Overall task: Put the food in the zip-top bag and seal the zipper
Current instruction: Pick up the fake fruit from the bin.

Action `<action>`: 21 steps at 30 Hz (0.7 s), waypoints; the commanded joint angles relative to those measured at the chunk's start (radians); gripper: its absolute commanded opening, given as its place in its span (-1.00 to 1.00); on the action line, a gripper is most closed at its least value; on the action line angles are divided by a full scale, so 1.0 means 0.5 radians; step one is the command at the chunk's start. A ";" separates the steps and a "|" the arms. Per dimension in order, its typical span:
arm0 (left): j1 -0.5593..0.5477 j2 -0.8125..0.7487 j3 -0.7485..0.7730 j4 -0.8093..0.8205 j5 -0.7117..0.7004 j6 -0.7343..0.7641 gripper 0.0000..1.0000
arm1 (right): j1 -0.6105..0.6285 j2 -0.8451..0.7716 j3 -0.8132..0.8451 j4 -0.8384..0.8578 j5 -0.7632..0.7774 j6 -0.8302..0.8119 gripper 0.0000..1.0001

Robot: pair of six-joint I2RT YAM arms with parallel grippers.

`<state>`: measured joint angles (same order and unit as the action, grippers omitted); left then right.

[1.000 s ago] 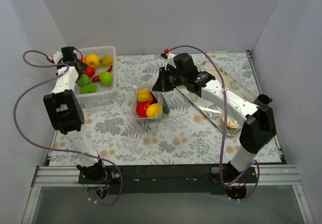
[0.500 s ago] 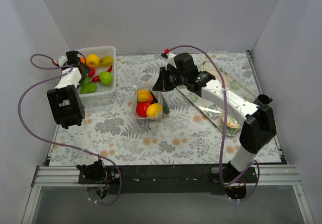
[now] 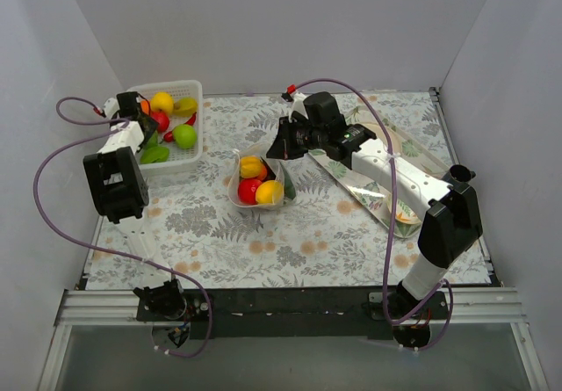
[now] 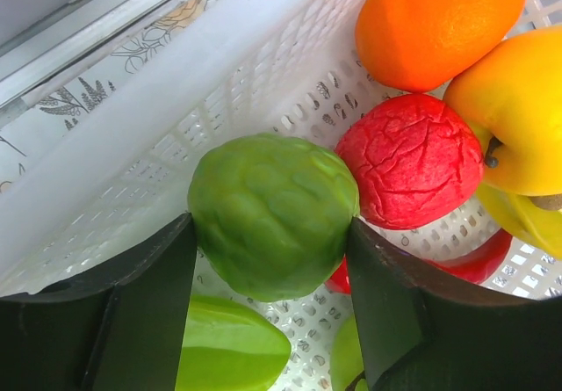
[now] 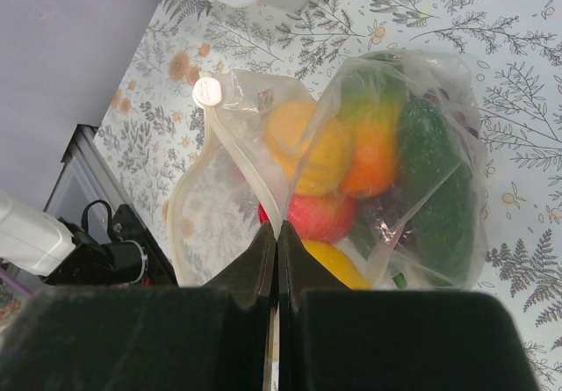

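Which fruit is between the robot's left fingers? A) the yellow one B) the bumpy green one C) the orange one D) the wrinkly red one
B: in the left wrist view the bumpy green fruit sits between the two dark fingers, touching both, inside the white basket.

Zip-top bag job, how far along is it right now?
Done: several pieces, including a cucumber, sit in the zip-top bag. In hand: the right gripper pinches the zipper edge, mouth open, while the left gripper clasps a green fruit in the basket. Left: that fruit, the other basket fruit, then sealing.
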<state>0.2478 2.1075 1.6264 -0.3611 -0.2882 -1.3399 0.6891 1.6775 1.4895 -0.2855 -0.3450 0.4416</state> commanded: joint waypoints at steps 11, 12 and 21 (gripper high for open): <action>0.002 -0.450 -0.053 -0.088 0.144 0.170 -0.37 | -0.007 0.004 0.003 0.077 -0.037 -0.006 -0.97; 0.005 -0.475 -0.068 -0.091 0.171 0.173 -0.36 | -0.004 0.007 0.003 0.077 -0.034 -0.003 -0.97; -0.002 -0.809 -0.218 -0.128 0.677 0.130 -0.37 | -0.004 0.053 0.055 0.071 -0.015 0.016 -0.97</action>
<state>0.2478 1.8141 1.5723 -0.4046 -0.1211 -1.2716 0.6891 1.6829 1.4895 -0.2806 -0.3458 0.4427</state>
